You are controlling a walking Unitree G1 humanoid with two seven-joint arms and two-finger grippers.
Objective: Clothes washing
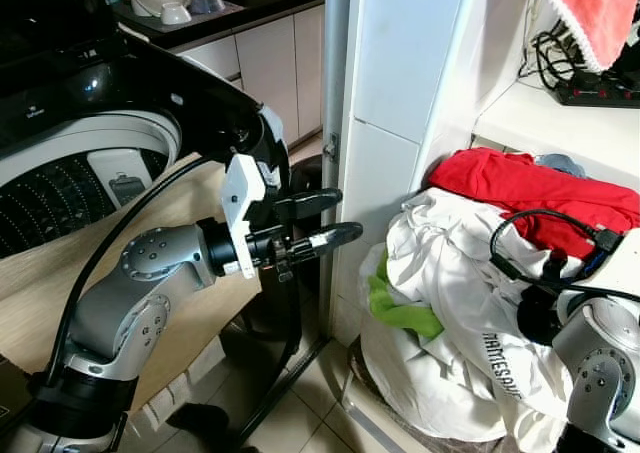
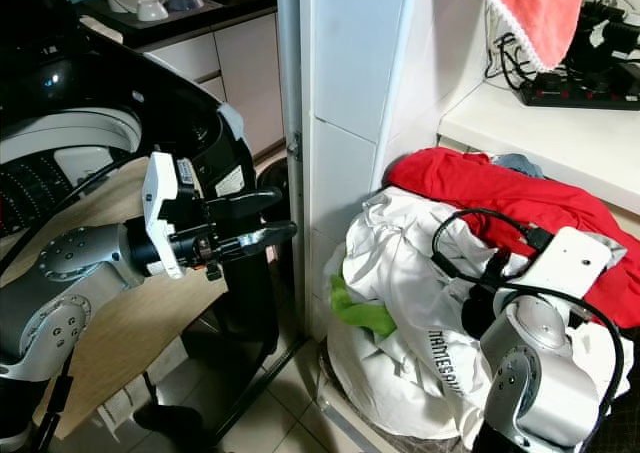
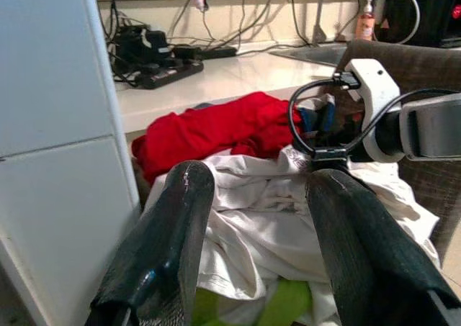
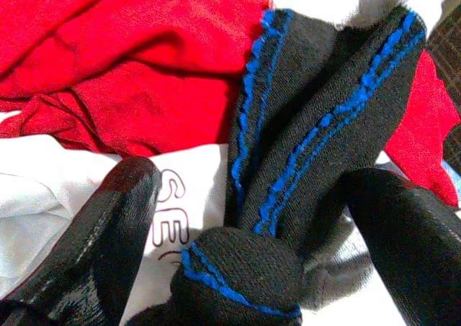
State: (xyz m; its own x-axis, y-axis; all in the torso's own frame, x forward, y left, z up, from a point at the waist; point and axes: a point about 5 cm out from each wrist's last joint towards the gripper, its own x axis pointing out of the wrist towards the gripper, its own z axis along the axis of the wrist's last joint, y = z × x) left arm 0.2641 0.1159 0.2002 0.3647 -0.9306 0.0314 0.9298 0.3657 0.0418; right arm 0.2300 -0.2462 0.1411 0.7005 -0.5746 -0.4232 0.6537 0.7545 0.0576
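While the washing machine (image 1: 90, 163) stood open-topped at our far left, its ribbed drum showing under the raised dark lid, we judged the task to be at the picking stage, with laundry not yet carried across. Our left end effector (image 1: 322, 221) hung in the air between the machine and the white pillar (image 1: 400, 103), its two black fingers (image 3: 162, 247) parted and holding nothing, pointed toward the heap. Further right, the laundry pile (image 1: 450, 313) sat on a chair just beside the pillar: a white garment with dark lettering on top, a green piece (image 1: 400, 313) tucked at its near edge, a red garment (image 1: 540, 188) behind. Our right end effector (image 4: 252, 232) was down over that pile, fingers wide apart on either side of a black sock with blue stitching (image 4: 317, 124), not closed on it. The next move, we thought, called for closing on the sock and lifting it free without dragging the white garment along. The chair's seat was mostly buried, the right fingers were hidden behind the wrist in the head views, and the lettering was cut off.
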